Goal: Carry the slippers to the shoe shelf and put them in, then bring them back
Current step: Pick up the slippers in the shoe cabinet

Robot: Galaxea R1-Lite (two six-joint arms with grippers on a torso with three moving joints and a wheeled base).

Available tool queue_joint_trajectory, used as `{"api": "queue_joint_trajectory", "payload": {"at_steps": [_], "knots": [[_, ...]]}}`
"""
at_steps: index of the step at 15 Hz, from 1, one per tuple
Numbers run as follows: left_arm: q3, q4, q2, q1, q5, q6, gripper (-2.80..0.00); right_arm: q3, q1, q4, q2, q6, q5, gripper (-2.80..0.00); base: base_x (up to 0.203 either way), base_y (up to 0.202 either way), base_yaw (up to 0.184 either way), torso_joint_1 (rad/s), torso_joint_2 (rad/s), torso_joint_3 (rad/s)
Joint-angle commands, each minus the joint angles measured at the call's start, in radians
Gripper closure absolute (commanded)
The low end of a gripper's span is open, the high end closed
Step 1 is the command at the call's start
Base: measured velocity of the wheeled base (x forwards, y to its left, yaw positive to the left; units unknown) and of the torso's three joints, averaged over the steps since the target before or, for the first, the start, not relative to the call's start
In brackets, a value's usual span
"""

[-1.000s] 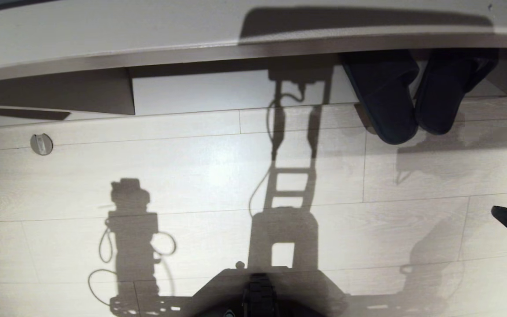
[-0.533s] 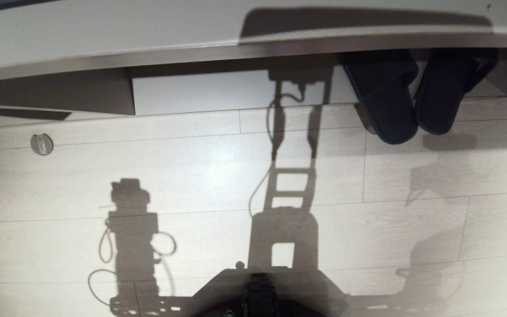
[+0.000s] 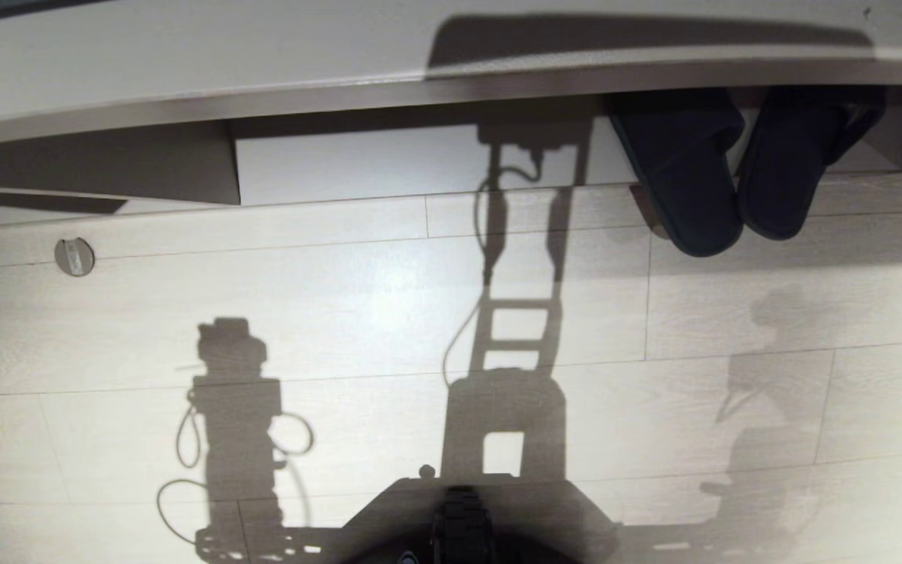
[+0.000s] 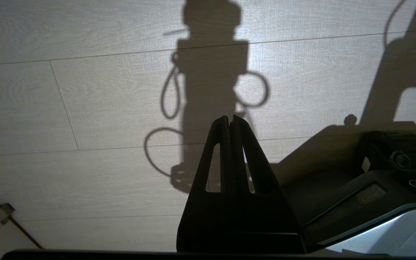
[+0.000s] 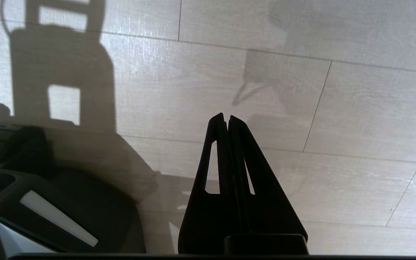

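Slippers point(image 3: 733, 172) seemingly parked in shoe shelf point(image 3: 866, 149), heels overhanging floor; return leg pending. Right hand point(image 5: 226, 119) closed empty, left hand point(image 4: 229, 121) likewise.

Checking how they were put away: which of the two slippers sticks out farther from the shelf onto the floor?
The slipper on the robot's left; its heel reaches farther onto the floor than the heel of the slipper on the robot's right, which angles beside it.

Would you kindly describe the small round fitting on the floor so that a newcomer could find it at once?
Start at the long shoe shelf running across the top of the head view, where the black slippers poke out at the right. Follow the pale plank floor to the far left, just below the shelf's dark end panel. There sits a round metal disc, the only small object on the planks.
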Motion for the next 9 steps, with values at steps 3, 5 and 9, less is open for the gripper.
{"api": "queue_joint_trajectory", "payload": {"at_steps": [3,5,9], "knots": [[0.0,-0.001,0.001,0.0,0.001,0.0,0.0,0.029,-0.013,0.058,-0.155,0.01,0.035,0.0,0.0,0.0,0.0,0.0,0.0,0.0],[0.0,-0.001,0.001,0.0,0.001,0.0,0.0,0.032,-0.014,0.141,-0.204,0.027,0.07,0.0,0.0,0.0,0.0,0.0,0.0,0.0],[0.0,-0.001,0.0,0.0,0.001,0.0,0.0,0.032,-0.014,0.152,-0.203,0.057,0.068,0.0,0.0,0.0,0.0,0.0,0.0,0.0]]}}
